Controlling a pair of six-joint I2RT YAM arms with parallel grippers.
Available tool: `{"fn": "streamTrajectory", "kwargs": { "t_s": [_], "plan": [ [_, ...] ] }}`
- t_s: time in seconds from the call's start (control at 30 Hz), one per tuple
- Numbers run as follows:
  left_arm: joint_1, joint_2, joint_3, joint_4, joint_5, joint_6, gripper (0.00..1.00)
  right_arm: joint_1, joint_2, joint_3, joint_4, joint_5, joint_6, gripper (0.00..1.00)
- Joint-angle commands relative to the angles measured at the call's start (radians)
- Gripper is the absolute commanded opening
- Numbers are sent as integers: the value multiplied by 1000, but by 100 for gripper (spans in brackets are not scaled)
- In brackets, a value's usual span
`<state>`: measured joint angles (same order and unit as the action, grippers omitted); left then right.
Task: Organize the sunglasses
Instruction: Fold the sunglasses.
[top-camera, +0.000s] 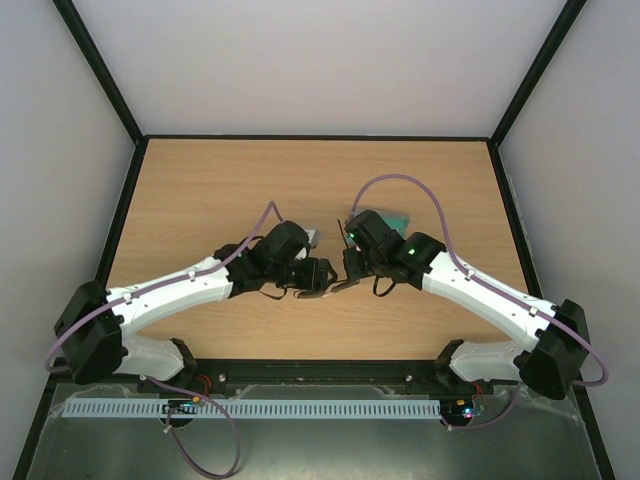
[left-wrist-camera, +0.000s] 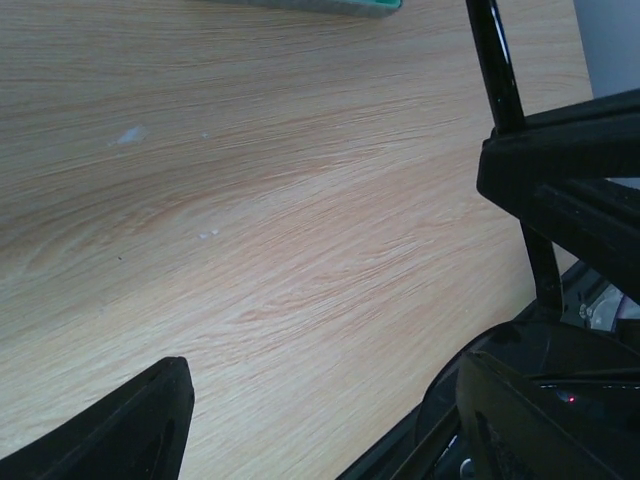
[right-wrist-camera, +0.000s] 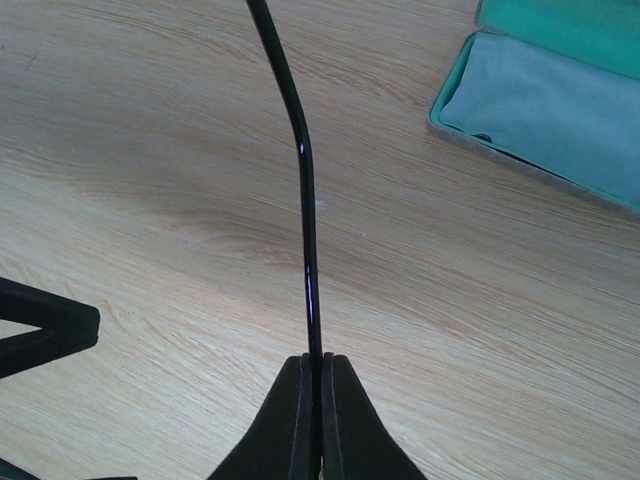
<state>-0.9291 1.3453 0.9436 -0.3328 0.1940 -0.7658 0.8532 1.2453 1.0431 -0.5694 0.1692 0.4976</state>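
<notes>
The sunglasses (top-camera: 328, 289) hang between my two grippers above the middle of the table. My right gripper (right-wrist-camera: 315, 358) is shut on one thin dark temple arm (right-wrist-camera: 305, 200), which runs straight up out of the jaws. In the left wrist view a temple arm (left-wrist-camera: 497, 70) rises at the right, and a dark round lens (left-wrist-camera: 500, 385) lies beside my right finger. My left gripper (left-wrist-camera: 320, 380) is open, with bare wood between its fingers. In the top view the left gripper (top-camera: 312, 276) and the right gripper (top-camera: 350, 266) nearly touch.
The open case (right-wrist-camera: 452, 127) with teal lining lies on the table beyond my right gripper, and a blue-grey cloth (right-wrist-camera: 550, 100) lies in it. It also shows in the top view (top-camera: 392, 217), partly under the right arm. Black frame rails border the table.
</notes>
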Motion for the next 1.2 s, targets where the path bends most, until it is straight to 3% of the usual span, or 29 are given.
{"fn": "streamTrajectory", "kwargs": {
  "t_s": [0.0, 0.23, 0.47, 0.6, 0.73, 1.0, 1.17],
  "plan": [
    [40, -32, 30, -12, -10, 3, 77, 7, -24, -7, -4, 23, -3, 1],
    [240, -226, 16, -16, -67, -42, 86, 7, -27, 2, 11, 54, 35, 1],
    [342, -332, -106, 47, 85, -128, 99, 7, -16, 13, 37, 83, 55, 1],
    [398, -402, -231, 133, 205, -227, 99, 7, -15, 6, 39, 139, 86, 1],
    [436, -507, -328, 194, 220, -299, 99, 3, -4, 8, 47, 172, 131, 1],
    [457, -647, -501, 371, 271, -479, 99, -38, 54, 29, 109, 86, 260, 1],
    [437, -815, -586, 443, 142, -589, 99, -60, 93, 25, 186, 24, 335, 1]
  ]
}}
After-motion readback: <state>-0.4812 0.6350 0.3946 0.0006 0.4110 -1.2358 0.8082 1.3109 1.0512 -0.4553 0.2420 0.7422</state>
